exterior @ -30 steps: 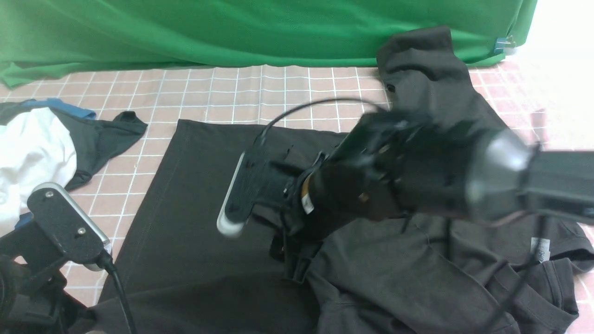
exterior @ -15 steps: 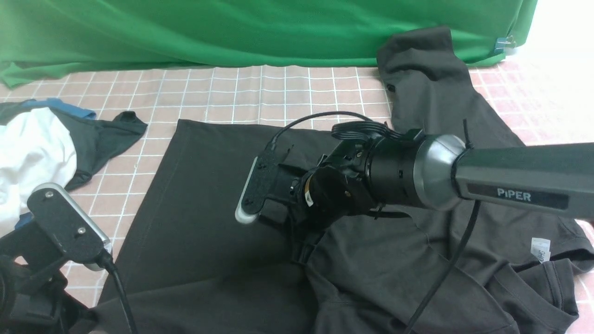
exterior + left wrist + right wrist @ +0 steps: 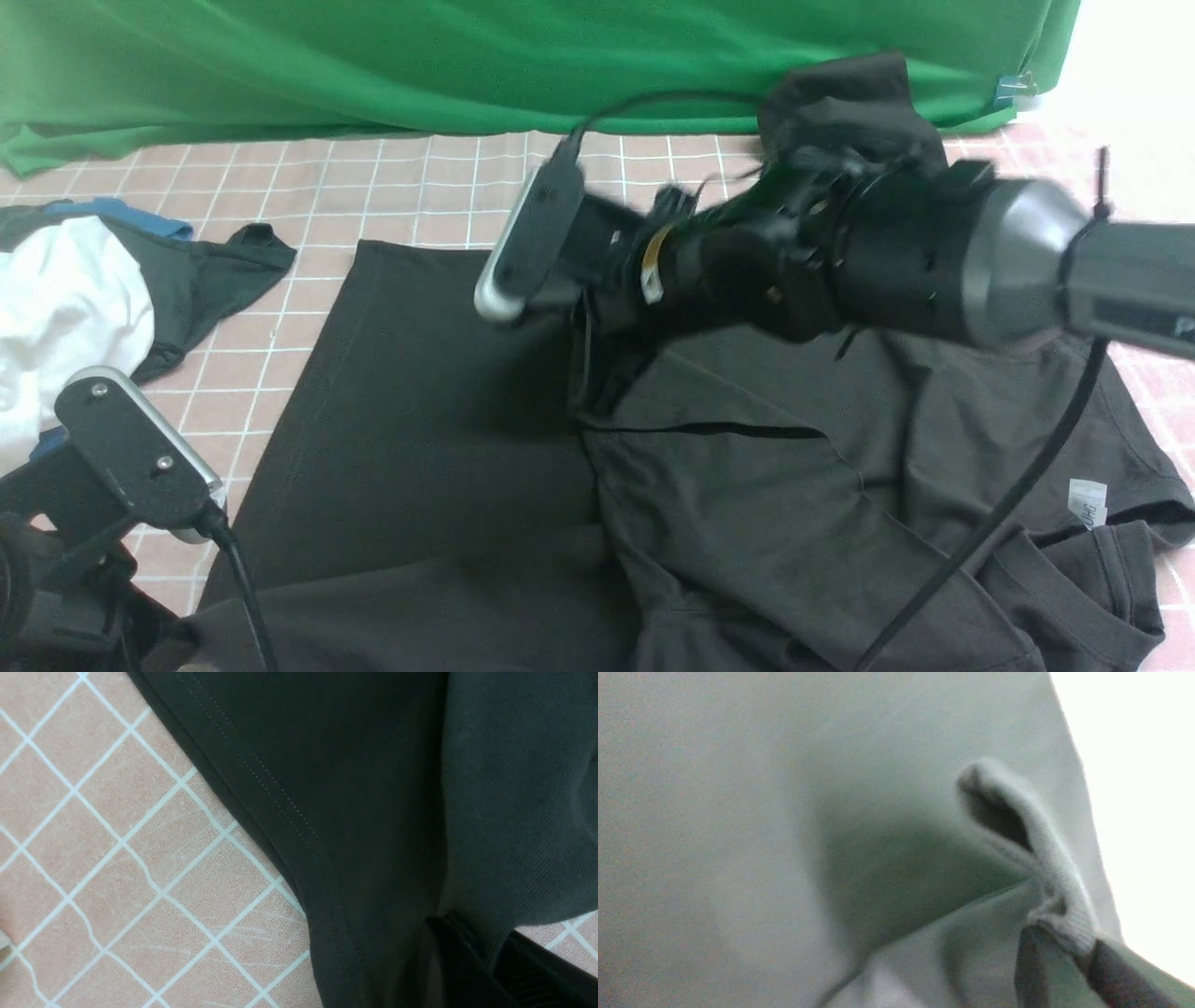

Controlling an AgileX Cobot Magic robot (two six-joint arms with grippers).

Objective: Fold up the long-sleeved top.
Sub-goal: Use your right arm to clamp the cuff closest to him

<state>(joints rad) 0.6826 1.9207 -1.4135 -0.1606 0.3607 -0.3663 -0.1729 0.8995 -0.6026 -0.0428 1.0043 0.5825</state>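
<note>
Right hand (image 3: pixel 1059 940): fingers together, clamped on a ribbed edge of the top (image 3: pixel 420 401). In the right wrist view the knit loops up out of the pinch, with cloth behind it and a bright white area along the right side. In the front view the wrist hides the fingers; the fabric under it rises to a peak just right of centre.

Left hand (image 3: pixel 474 931): fingers together, with a fold of the top caught between them beside the stitched hem. The hem runs diagonally over the table (image 3: pixel 93 849). In the front view this hand sits at about 7 o'clock, hidden behind its own camera mount.

The top covers the table from the centre out to 3 and down to 6 o'clock. Its left half lies flat; its right half is rumpled. One sleeve reaches toward 1 o'clock, up against the green cloth (image 3: pixel 373 65). Label (image 3: pixel 1086 501) shows at about 4 o'clock.

White garment (image 3: pixel 65 317) at 9 o'clock, lying on a grey garment (image 3: pixel 210 275); both are apart from the top.
</note>
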